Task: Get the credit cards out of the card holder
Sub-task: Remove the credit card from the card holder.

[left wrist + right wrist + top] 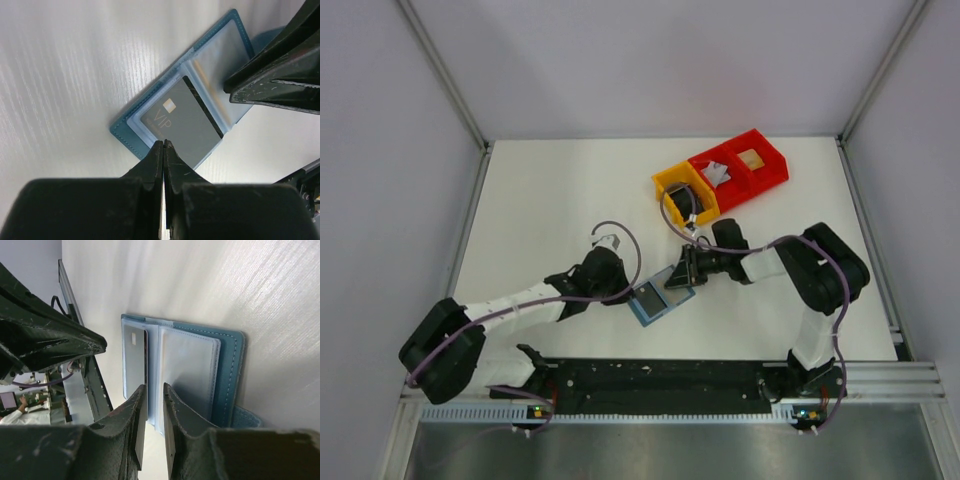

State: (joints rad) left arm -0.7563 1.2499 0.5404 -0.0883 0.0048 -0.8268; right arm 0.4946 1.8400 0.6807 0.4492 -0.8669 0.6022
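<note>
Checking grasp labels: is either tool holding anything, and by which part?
Left tool is shut, tips on the edge of the open card holder, nothing visibly clamped. Right tool is parted over the middle sleeve, apparently holding nothing.

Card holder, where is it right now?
In the top view the card holder lies open on the table, front centre, between the left gripper and the right gripper.
</note>
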